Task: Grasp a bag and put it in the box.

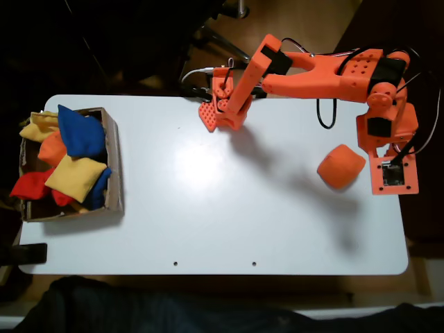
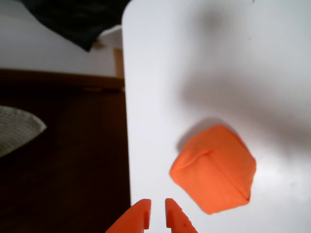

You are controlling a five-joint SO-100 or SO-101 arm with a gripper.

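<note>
Orange bag [image 1: 341, 166], brown box [image 1: 112, 166]

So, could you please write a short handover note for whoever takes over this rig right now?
Gripper: empty, fingers nearly closed, near the table's right edge in the fixed view.
Plump orange cloth beanbag: lying on the white table, right side of the fixed view, beside the gripper, untouched.
Low brown cardboard box: at the left end, already holding blue, yellow, red and orange beanbags.
Done: nothing yet for this bag.
Left: open, grasp it, carry it across, release in the box.
</note>
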